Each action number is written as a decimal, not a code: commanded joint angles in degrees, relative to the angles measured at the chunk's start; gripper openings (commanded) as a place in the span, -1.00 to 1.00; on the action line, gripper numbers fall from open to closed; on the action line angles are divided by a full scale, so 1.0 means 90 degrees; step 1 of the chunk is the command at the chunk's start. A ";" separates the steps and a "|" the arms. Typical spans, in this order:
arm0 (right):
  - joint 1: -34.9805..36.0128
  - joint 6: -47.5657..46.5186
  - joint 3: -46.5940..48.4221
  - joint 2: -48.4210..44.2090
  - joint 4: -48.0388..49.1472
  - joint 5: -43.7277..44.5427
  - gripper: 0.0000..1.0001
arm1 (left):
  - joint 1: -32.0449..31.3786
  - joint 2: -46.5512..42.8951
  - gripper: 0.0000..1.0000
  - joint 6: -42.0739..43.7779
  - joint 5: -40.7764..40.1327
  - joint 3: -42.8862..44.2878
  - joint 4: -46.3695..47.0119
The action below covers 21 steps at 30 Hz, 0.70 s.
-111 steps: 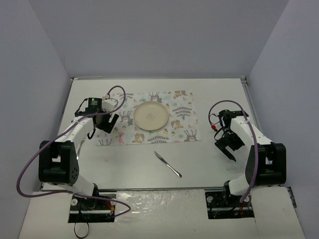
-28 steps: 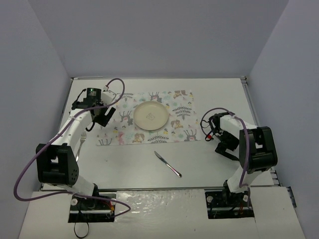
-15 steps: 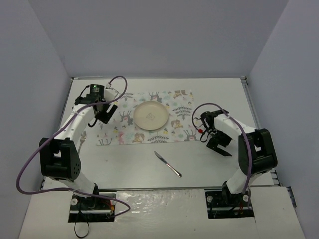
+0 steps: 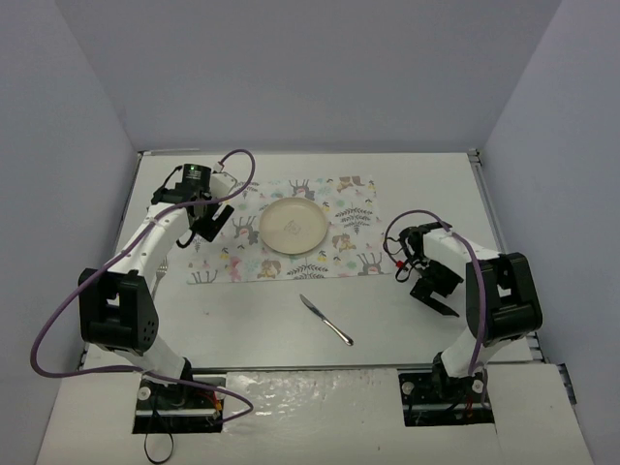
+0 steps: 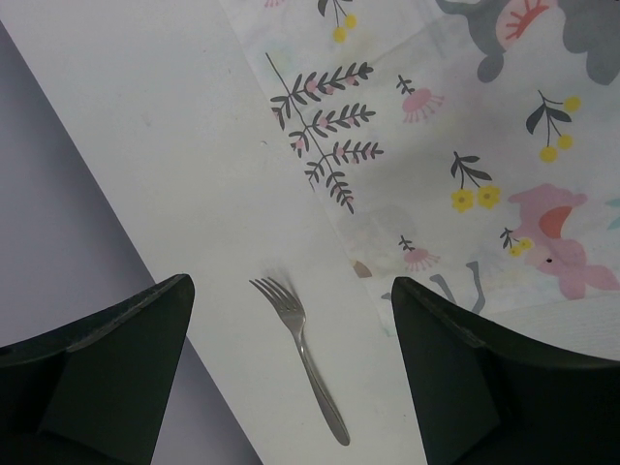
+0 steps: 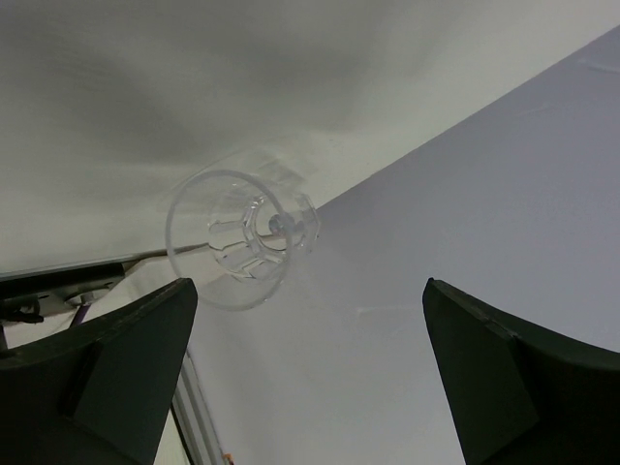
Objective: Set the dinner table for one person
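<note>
Right arm has folded inward since the earliest frame, and its wrist now sits close to the mat's right edge. Left wrist has drifted toward the mat's far-left corner. Plate and knife unmoved.

Dinner table (image 4: 436,179): large off-white top filling the work area, both arm bases at its near edge. Printed mat (image 4: 358,208) lies mid-table, slightly toward the far side. Plate (image 4: 294,226) is on the mat, about at its centre. Knife (image 4: 325,320) lies on bare table in front of the mat, angled and well apart from the plate. Fork (image 5: 300,368) lies on bare table just beside the mat's left edge and close to the table's left edge. Clear glass (image 6: 242,237) shows only in the right wrist view, end-on and apparently on its side. I cannot find it in the top view.

Left gripper (image 4: 206,225) hangs over the mat's left part, fingers (image 5: 107,368) spread wide, nothing held, fork below between them. Right gripper (image 4: 438,289) is right of the mat, fingers (image 6: 504,368) also spread wide and empty, aimed at the glass.

Risks, as judged:
- The fork is thin and flat, so a pinch may slip or push it toward the table's left edge.
- A descending finger could snag the mat and drag the plate with it.
- The glass, if on its side, may roll when touched.
- Its transparency makes its position hard to judge.
</note>
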 commanded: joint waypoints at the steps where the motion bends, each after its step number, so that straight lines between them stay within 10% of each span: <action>1: -0.0419 -0.0146 -0.0158 -0.0267 -0.0278 0.0676 1.00 | -0.0038 -0.0194 0.61 -0.0025 -0.0148 0.0273 0.0000; 21: -0.0988 -0.0448 -0.1069 -0.0392 0.0042 0.1572 1.00 | -0.0045 -0.0092 0.62 0.0000 0.0041 0.0050 0.0321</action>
